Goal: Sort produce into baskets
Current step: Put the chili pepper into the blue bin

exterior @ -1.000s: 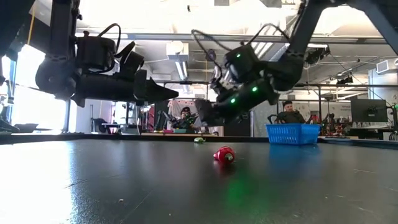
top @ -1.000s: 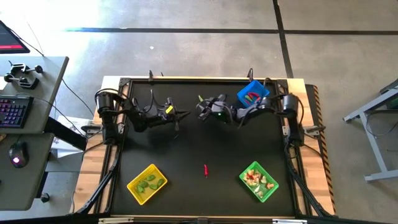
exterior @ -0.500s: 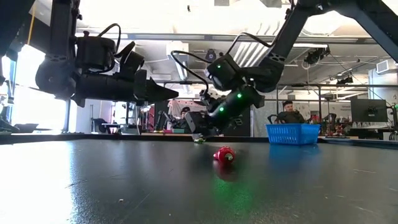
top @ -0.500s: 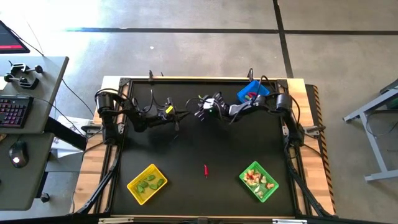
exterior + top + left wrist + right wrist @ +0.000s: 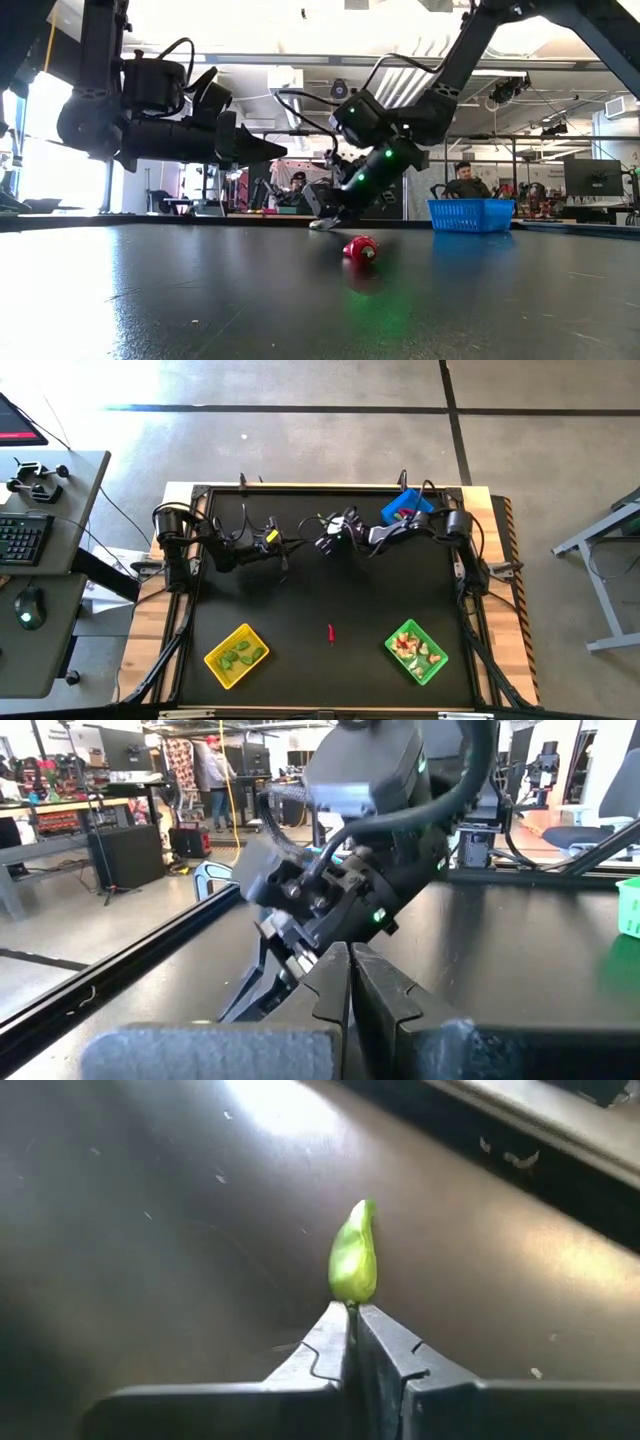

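Lying on the black counter (image 5: 300, 590) near its far edge, a small green plastic pod (image 5: 353, 1264) is pinched by one end in the right hand (image 5: 352, 1320), fingers closed on it. The left hand (image 5: 350, 982) hovers beside it, shut and empty. A red chili piece (image 5: 360, 248) lies mid-counter.

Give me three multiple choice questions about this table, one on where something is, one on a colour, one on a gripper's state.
1. Where does the red chili lie?
A. in the blue basket
B. on the bare table between the yellow and green baskets
C. in the left gripper

2. What colour is the basket holding green pods?
A. yellow
B. blue
C. white

3. How is the right gripper?
A. wide open
B. out of view
C. shut on the green pod

Key: 1 B, it lies alone on the dark surface; 2 A, yellow walls; 3 C, fingertips meet at the pod's end.
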Tool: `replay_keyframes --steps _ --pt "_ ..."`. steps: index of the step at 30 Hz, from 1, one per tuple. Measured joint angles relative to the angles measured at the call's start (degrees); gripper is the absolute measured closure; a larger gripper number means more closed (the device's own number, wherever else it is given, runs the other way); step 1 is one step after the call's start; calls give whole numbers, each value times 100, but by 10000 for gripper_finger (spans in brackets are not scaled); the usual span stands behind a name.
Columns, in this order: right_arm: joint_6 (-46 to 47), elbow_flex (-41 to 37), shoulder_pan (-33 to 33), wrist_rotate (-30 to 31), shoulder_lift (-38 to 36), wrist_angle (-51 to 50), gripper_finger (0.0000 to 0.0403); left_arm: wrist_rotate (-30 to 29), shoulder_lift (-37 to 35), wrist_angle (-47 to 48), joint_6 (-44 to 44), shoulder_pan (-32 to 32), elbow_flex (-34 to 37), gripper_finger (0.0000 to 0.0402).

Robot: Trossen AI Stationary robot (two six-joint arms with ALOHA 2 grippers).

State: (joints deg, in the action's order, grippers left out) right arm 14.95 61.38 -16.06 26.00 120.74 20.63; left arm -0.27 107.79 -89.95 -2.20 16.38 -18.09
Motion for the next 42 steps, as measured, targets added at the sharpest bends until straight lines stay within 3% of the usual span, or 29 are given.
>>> replay_keyframes --steps 9,14,19,25,33,42 --pt "-63 -387 43 29 -874 -36 402 -4 13 138 24 0 2 401" --pt "88 -1092 43 618 -1865 -169 402 -7 13 157 50 0 2 401" --pt "1013 -2087 -117 1448 -3186 -1186 402 -9 13 61 168 0 2 401" --pt "2359 -2947 -430 1575 -4468 -2504 403 -9 11 2 162 -11 0 401" --pt "2521 -3158 -1091 881 -4629 -2630 403 -17 11 2 155 -32 0 401" --pt "2519 -3157 -1756 661 -4423 -2626 403 -17 11 4 153 -37 0 401"
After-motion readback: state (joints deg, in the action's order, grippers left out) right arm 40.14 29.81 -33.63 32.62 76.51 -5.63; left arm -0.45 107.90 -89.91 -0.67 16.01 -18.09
